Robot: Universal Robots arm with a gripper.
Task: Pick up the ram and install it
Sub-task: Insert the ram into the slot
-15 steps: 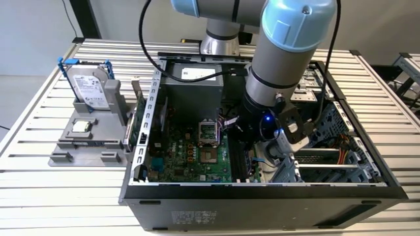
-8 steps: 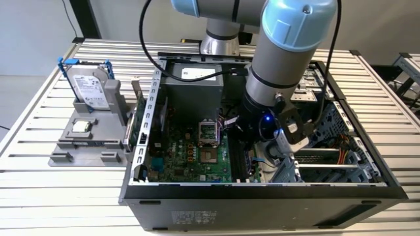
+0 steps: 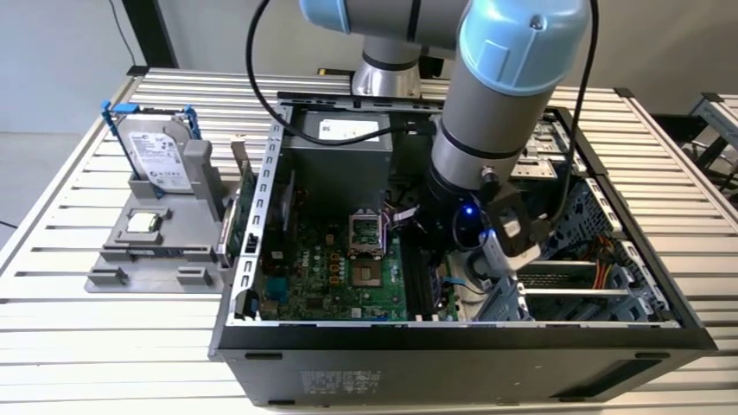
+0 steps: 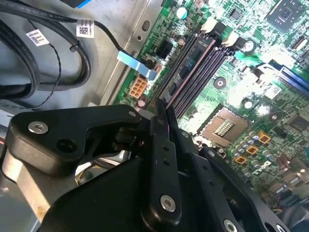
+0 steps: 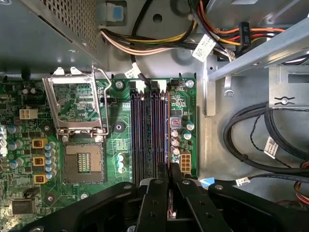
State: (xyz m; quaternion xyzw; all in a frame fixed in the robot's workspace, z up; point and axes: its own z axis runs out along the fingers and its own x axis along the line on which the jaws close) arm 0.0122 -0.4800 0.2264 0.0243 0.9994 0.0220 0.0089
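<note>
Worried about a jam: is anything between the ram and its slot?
Nothing visible. The fingers hold the ram lined up along the slot nearest the board's edge; the cables lie off to the side.

Exterior overlooks case; wrist views share motherboard (image 5: 183, 104)

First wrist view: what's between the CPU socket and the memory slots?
In the first wrist view, between CPU socket and memory slots: green board with a few small capacitors and a screw hole.
</note>
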